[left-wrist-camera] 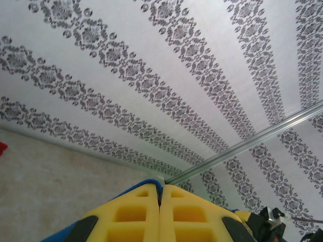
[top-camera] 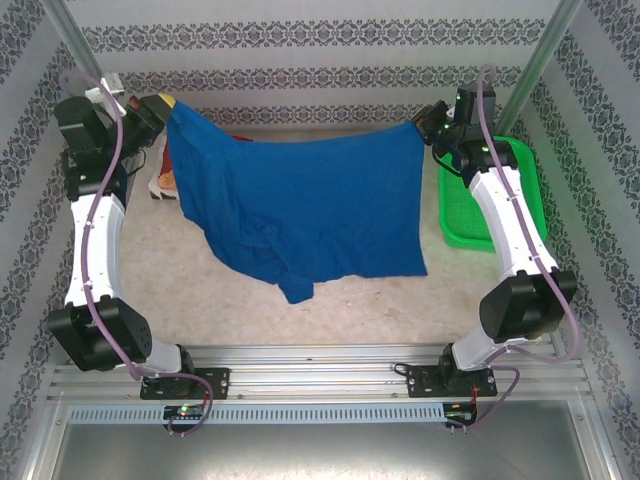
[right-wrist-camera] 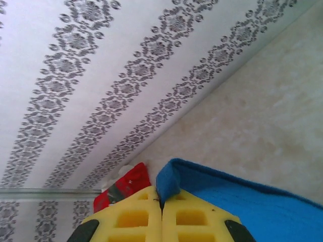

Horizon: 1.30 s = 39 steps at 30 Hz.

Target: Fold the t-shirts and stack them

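1. Left gripper (top-camera: 166,104) and right gripper (top-camera: 422,122), seen from above, each have their jaws pressed together on an upper corner of the blue t-shirt (top-camera: 300,200). I hold it stretched between them at the far side of the table (top-camera: 400,300). In both wrist views, blue cloth shows nipped between my yellow pads (right-wrist-camera: 131,217).
2. Largest thing in the scene, the blue t-shirt hangs from my two grips like a banner. Its top edge sags slightly in the middle. Its lower part lies on the table, bunched into a crumpled tail near the left of its hem.
3. Beside my right arm sits the green basket (top-camera: 475,225), just clear of the shirt's right edge.
4. Smallest, the red t-shirt (right-wrist-camera: 130,182) peeks out beyond the blue edge, close to the patterned wall.
5. I judge the step in hand to be spreading the blue shirt flat before any fold. To do it well, I should keep both grips level and the top edge taut. Drawing the cloth back evenly should let the bunched hem unroll rather than trap wrinkles. Both corners should then go down together, clear of the basket and the red shirt.
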### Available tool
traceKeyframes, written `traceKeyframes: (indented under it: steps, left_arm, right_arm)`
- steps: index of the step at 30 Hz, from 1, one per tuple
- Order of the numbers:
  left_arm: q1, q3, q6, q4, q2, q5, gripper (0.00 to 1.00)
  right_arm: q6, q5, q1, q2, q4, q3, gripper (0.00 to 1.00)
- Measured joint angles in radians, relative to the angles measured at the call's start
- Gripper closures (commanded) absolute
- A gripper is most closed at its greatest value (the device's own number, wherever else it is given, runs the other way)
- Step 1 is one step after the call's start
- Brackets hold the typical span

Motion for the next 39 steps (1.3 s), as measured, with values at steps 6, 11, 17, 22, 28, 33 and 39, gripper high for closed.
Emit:
traceKeyframes:
  steps: [6, 11, 17, 22, 28, 33, 39]
  left_arm:
    - [0.002, 0.024, -0.043, 0.017, 0.03, 0.005, 1.0]
    - [0.003, 0.087, -0.071, 0.019, 0.048, 0.008, 1.0]
    - [0.004, 0.323, -0.056, -0.015, 0.09, -0.004, 1.0]
    - [0.004, 0.564, 0.0, -0.089, 0.094, -0.03, 1.0]
    - [0.005, 0.727, 0.117, -0.222, 0.063, -0.074, 1.0]
    - [0.005, 0.768, 0.243, -0.37, 0.018, -0.13, 1.0]
    - [0.005, 0.77, 0.315, -0.455, -0.021, -0.158, 1.0]
  right_arm:
    - [-0.018, -0.069, -0.008, -0.013, -0.002, 0.036, 1.0]
    - [-0.021, -0.116, -0.014, -0.028, -0.009, 0.099, 1.0]
    - [-0.023, -0.154, -0.014, -0.046, -0.015, 0.233, 1.0]
    - [-0.024, -0.187, -0.027, -0.103, -0.016, 0.299, 1.0]
    - [-0.024, -0.229, -0.045, -0.205, -0.035, 0.313, 1.0]
    - [-0.024, -0.257, -0.087, -0.298, -0.07, 0.296, 1.0]
    - [-0.016, -0.303, -0.119, -0.448, -0.086, 0.192, 1.0]
